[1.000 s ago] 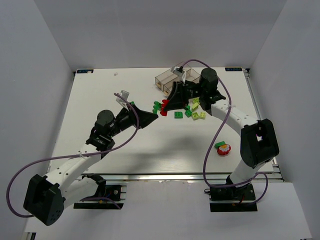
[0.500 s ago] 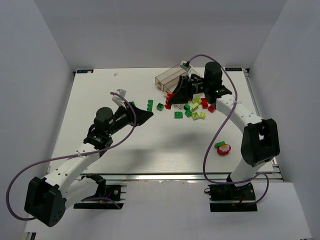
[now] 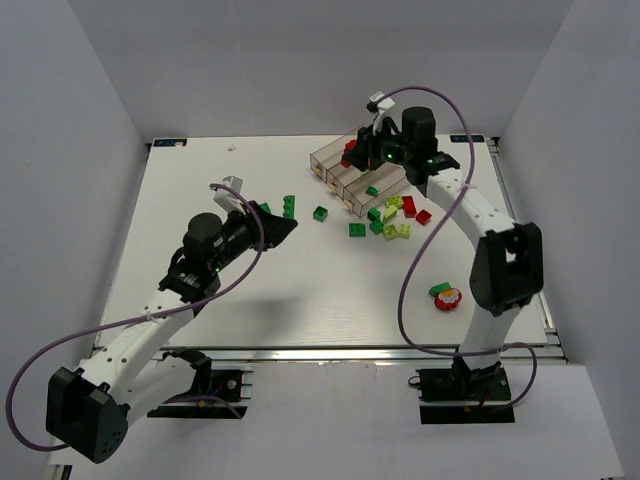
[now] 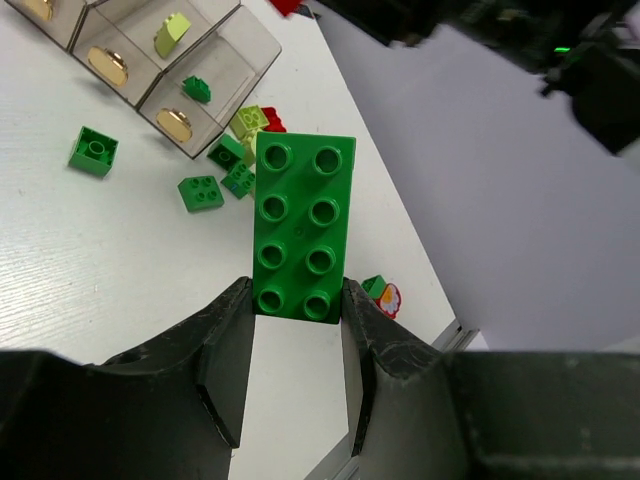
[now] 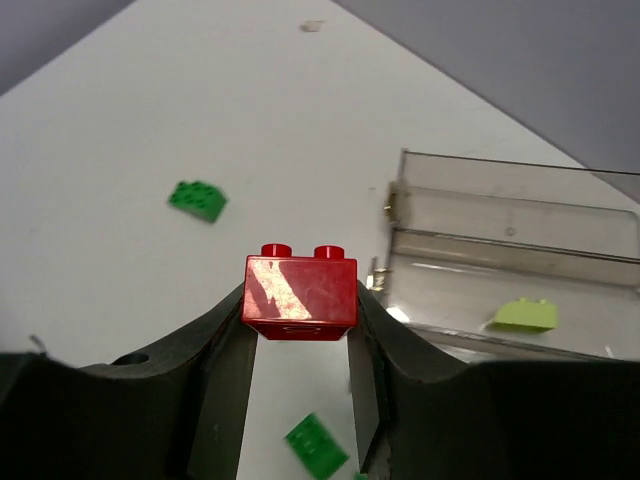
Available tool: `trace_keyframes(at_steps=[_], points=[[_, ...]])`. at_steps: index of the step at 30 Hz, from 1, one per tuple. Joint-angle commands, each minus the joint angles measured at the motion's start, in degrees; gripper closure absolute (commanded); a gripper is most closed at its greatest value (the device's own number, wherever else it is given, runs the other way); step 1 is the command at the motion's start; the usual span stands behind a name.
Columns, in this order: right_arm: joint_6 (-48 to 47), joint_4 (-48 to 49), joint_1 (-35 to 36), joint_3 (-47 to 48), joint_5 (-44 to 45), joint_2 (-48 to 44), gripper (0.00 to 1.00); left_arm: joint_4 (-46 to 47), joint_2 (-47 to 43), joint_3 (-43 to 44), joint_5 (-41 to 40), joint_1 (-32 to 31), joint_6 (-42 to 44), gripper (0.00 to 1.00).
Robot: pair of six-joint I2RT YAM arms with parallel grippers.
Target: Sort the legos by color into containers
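My left gripper (image 4: 297, 300) is shut on the short end of a dark green two-by-four lego (image 4: 303, 227), held above the table left of the pile (image 3: 288, 207). The right gripper (image 5: 300, 305) is shut on a red lego (image 5: 300, 290) and hovers by the far left end of the clear containers (image 3: 335, 172). One compartment holds a lime lego (image 5: 525, 314), another a small green lego (image 4: 196, 88). Loose green, lime and red legos (image 3: 390, 220) lie right of the containers.
Single green bricks (image 3: 320, 213) (image 3: 356, 230) lie on the table between the grippers. A red and white flower piece (image 3: 448, 298) with a green brick beside it sits near the right arm's base. White walls enclose the table.
The right gripper has carried the red lego from beside the pile back and down to the containers' far end. The left gripper has drawn back a little to the left with its green lego.
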Motion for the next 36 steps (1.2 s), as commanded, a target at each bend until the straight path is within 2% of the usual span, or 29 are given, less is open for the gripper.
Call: trace_keyframes(at_steps=[1, 9, 15, 20, 26, 29, 30, 32, 34, 35, 36], points=[[0.74, 9.39, -0.06, 5.29, 10.24, 7.08, 1.00, -0.17, -2.55, -0.51, -1.53, 0.27, -1.30, 0.93], [1.45, 15.55, 0.30, 21.30, 14.02, 26.76, 1.00, -1.40, -4.22, -1.12, -3.64, 0.27, -2.18, 0.93], [-1.27, 24.61, 1.52, 26.83, 15.25, 34.42, 1.00, -1.14, -5.02, -2.96, -4.70, 0.27, -3.50, 0.93], [-1.62, 25.23, 2.05, 30.81, 15.87, 39.52, 0.99, -0.17, -5.10, -4.11, -5.40, 0.27, -4.64, 0.93], [-1.63, 26.64, 2.14, 30.46, 17.09, 41.55, 0.88, 0.71, -5.28, -4.20, -6.37, 0.27, -4.91, 0.93], [-1.63, 27.07, 2.05, 29.14, 17.27, 41.38, 0.81, 0.62, -5.37, -4.02, -6.46, 0.27, -4.82, 0.93], [-1.71, 27.34, 2.14, 28.88, 17.27, 41.29, 0.71, 0.62, -5.28, -4.02, -6.46, 0.35, -4.82, 0.93], [-2.06, 27.52, 2.14, 28.26, 17.36, 41.29, 0.64, 0.88, -5.02, -4.11, -6.20, 0.27, -4.82, 0.93], [-2.59, 27.25, 2.14, 28.52, 16.93, 41.29, 0.45, 2.11, -4.58, -4.20, -5.76, 0.27, -5.08, 0.93], [-2.85, 27.25, 2.14, 28.78, 16.66, 41.20, 0.45, 2.11, -4.40, -4.20, -5.49, 0.27, -5.17, 0.93], [-3.03, 26.82, 2.14, 28.96, 16.40, 41.03, 0.37, 3.16, -4.31, -4.29, -5.23, 0.27, -5.26, 0.93]])
